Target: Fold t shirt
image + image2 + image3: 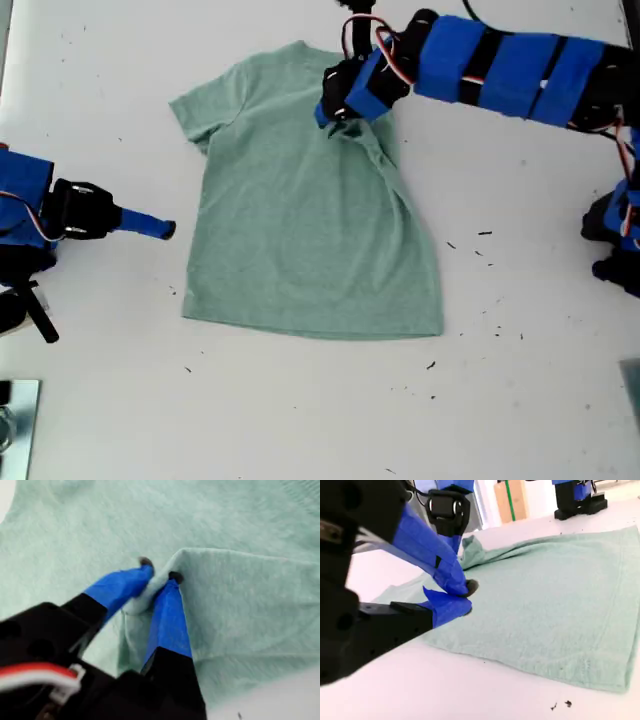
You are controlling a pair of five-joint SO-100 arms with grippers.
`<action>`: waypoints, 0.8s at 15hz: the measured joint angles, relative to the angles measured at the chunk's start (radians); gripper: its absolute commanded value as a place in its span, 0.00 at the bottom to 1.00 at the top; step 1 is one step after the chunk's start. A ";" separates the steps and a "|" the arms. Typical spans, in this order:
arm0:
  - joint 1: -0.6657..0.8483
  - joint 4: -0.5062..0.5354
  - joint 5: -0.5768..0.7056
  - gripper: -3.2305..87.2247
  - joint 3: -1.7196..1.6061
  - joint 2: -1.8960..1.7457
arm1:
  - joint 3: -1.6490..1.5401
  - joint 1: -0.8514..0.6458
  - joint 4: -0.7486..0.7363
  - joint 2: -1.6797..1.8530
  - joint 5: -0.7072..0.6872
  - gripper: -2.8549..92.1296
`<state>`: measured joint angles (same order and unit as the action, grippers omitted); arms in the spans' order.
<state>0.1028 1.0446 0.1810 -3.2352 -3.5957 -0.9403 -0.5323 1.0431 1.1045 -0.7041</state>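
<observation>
At nine o'clock in the exterior view, my second gripper (165,229) rests clenched and empty beside the t shirt (300,230), which lies flat mid-tabletop (300,420). At one o'clock, my first gripper (340,118) pinches its sleeve; I'd carry it over low, keeping the crease straight.

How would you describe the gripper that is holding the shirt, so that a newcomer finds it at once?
Start at the green t shirt spread on the white table. An arm wrapped in blue reaches in from the exterior view's right to the shirt's upper edge; my first gripper is at its tip. Unlike my second gripper, which sits off the cloth, it pinches a raised fold of fabric.
</observation>
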 measured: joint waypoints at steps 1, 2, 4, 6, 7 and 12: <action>0.000 0.000 0.000 0.03 0.000 0.000 | 0.000 0.015 -0.038 -0.023 0.009 0.31; 0.000 0.000 0.000 0.03 0.000 0.000 | 0.000 0.031 -0.072 -0.029 0.012 0.29; 0.000 0.000 0.000 0.03 0.000 0.000 | 0.008 0.048 -0.094 -0.028 0.020 0.26; 0.000 0.000 0.000 0.03 0.000 0.000 | 0.008 0.054 -0.025 -0.014 0.029 0.26; 0.000 0.000 0.000 0.03 0.000 0.000 | 0.008 0.055 0.037 0.026 0.029 0.26; 0.000 0.000 0.000 0.03 0.000 0.000 | -0.324 0.061 0.454 0.635 0.014 0.06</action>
<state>0.1028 1.0446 0.1810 -3.2352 -3.5957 -1.2640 -0.4709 1.4972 1.7395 -0.6903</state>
